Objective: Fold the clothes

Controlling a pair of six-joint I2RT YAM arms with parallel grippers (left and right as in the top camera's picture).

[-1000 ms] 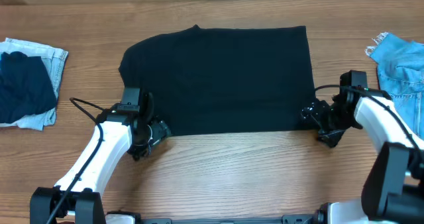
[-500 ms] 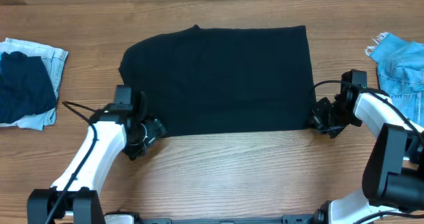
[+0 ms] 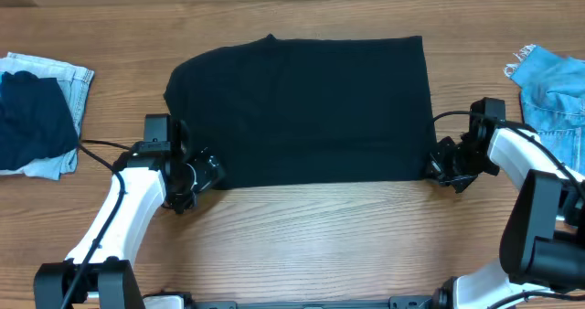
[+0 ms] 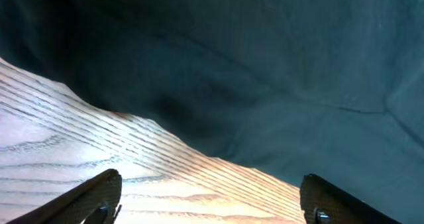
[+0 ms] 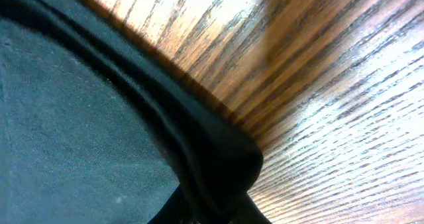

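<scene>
Now that the right gripper (image 3: 439,169) has just pinched the near-right corner of the clothes (image 3: 311,108) — flat on the table (image 3: 320,227) — only the left gripper (image 3: 207,169), wide open and empty beside its corner, delays the fold.

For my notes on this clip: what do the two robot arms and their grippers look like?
The left arm and right arm have smooth white links on black joints and bases. The left gripper and right gripper are black, with a thin black cable looping out near each wrist.
</scene>
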